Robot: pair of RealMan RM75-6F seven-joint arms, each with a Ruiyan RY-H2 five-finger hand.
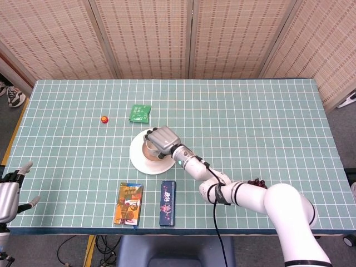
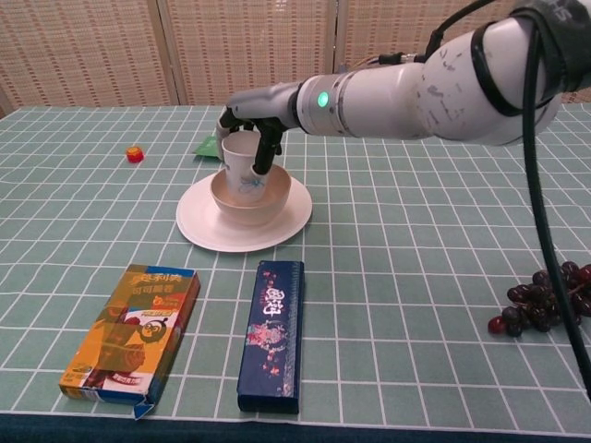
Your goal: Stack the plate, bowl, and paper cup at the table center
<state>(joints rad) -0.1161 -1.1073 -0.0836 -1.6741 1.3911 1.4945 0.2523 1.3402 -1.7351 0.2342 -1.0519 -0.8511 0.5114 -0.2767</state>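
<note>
A white plate (image 2: 198, 227) (image 1: 136, 158) lies at the table center with a cream bowl (image 2: 255, 203) (image 1: 149, 157) on it. A white paper cup (image 2: 238, 156) (image 1: 149, 147) is held upright with its base down, still being lowered into the bowl. My right hand (image 2: 251, 111) (image 1: 162, 139) grips the cup at its rim from above, fingers down both sides. In the head view the hand covers most of the cup. My left hand (image 1: 10, 192) hangs at the table's near left edge, fingers apart and holding nothing.
A small red object (image 2: 135, 154) and a green packet (image 2: 209, 146) lie behind the plate to the left. An orange box (image 2: 134, 328) and a dark blue box (image 2: 271, 332) lie in front of it. Grapes (image 2: 545, 300) sit at the near right.
</note>
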